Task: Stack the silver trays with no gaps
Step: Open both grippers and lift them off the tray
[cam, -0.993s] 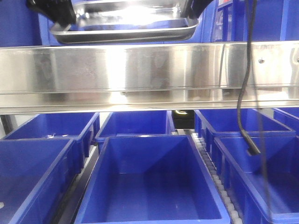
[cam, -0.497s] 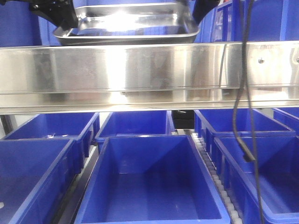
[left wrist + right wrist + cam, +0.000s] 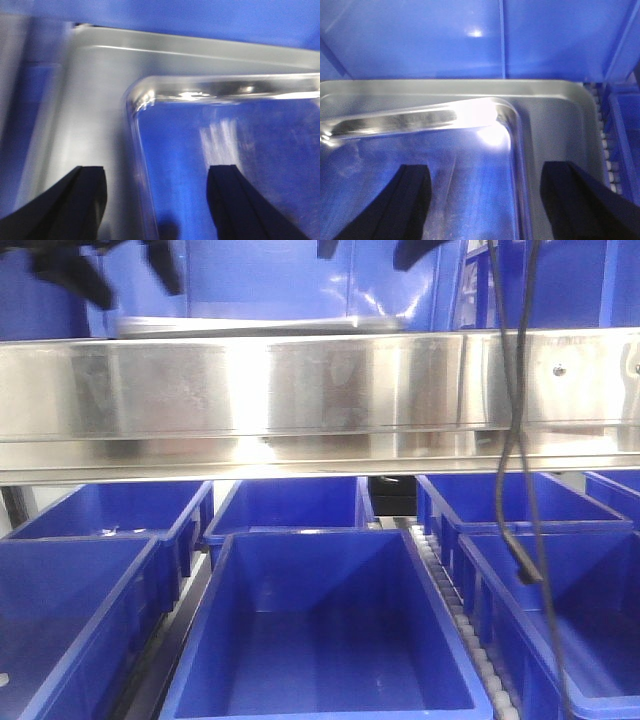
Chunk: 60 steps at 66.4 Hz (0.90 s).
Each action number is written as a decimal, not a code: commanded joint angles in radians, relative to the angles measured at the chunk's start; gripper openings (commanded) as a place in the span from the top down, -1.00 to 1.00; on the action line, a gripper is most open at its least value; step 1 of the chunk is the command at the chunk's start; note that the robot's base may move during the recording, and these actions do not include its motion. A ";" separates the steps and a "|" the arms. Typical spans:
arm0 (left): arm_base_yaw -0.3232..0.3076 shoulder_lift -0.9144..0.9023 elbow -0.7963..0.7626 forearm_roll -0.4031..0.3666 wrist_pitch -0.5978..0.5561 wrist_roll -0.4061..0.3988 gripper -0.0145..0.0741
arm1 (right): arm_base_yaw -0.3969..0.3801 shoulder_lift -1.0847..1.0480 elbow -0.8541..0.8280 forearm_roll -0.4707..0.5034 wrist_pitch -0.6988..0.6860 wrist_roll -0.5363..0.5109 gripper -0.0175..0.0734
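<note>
Fingers of your left gripper (image 3: 155, 200) are standing apart, straddling the rounded rim of the silver trays (image 3: 100, 100) without gripping it; one finger (image 3: 85, 195) is hanging over the flat outer rim, the other over the pan floor. Your right gripper (image 3: 485, 200) is likewise spread, its fingers (image 3: 415, 195) bracketing the opposite corner of the trays (image 3: 550, 115). You are looking, in the front view, at only a thin edge of the trays (image 3: 250, 325) lying just behind and above the steel shelf rail (image 3: 300, 390). Below the rail, blue bins (image 3: 320, 640) are sitting side by side. A black cable (image 3: 515, 440) is dangling in front of the rail.
</note>
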 commanded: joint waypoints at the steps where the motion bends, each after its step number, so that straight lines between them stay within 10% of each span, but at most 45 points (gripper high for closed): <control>1: 0.002 -0.002 -0.010 -0.005 -0.005 -0.005 -0.12 | 0.000 -0.006 -0.008 -0.019 -0.016 -0.012 -0.18; 12: 0.002 -0.016 -0.018 -0.020 0.007 -0.005 0.02 | 0.000 -0.012 -0.013 -0.019 -0.010 -0.012 0.00; 24: 0.002 -0.103 -0.030 -0.034 0.047 -0.005 0.76 | 0.006 -0.061 -0.039 -0.019 0.046 -0.014 0.61; 60: -0.052 -0.417 0.132 -0.060 -0.196 0.009 0.69 | 0.016 -0.303 0.102 -0.011 -0.059 -0.077 0.65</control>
